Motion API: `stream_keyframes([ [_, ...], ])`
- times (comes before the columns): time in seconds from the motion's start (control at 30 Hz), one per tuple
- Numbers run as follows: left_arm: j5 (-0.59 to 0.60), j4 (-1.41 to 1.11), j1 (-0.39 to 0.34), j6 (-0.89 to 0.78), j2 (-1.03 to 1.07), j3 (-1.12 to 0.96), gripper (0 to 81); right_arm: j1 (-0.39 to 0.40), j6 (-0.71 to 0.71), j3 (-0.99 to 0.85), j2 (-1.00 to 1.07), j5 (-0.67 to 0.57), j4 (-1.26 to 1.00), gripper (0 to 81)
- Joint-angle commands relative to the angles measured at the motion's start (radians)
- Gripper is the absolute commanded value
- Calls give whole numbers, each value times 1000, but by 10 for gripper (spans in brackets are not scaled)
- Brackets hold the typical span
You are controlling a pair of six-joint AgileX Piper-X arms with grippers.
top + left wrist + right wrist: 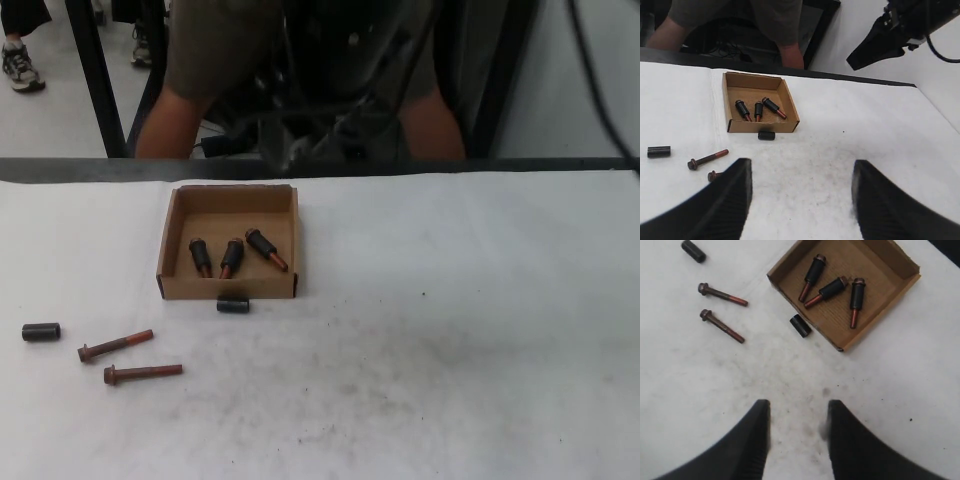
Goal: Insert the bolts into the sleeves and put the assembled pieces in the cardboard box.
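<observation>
The white bench (pixel 450 350) spreads out below me, scuffed with grey marks near its middle. On its left half sits the open cardboard box (pixel 190 287). My left gripper (pixel 801 165) hangs above the bench with its fingers spread wide and nothing between them. My right gripper (pixel 798 404) also hangs above the bench, its fingers parted less widely and likewise holding nothing.

Inside the box lie three assembled pieces (pixel 232 257) side by side, each a bolt with a dark sleeve on its head end. Two bare bolts lie on the bench nearer to me than the box and to its left, one (pixel 116 345) just beyond the other (pixel 143 373). One loose sleeve (pixel 233 304) rests just beside the box's near wall, outside it. A second sleeve (pixel 41 331) lies far out to the left, near the bare bolts.
</observation>
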Motion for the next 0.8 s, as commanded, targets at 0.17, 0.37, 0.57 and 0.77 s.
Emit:
stream_keyframes([
  [0.17, -15, 1, -1, 9, -7, -4, 552, 63, -8, 192, -209, -6, 14, 366],
  [0.37, -15, 1, -1, 9, -7, -4, 552, 115, 52, 609, -459, -6, -103, 366],
  [0.57, -13, 0, -1, 9, -7, -4, 552, 184, 178, 1002, -751, -6, -273, 366],
  [0.77, -13, 0, -1, 9, -7, -4, 552, 223, 264, 1260, -984, -6, -360, 366],
])
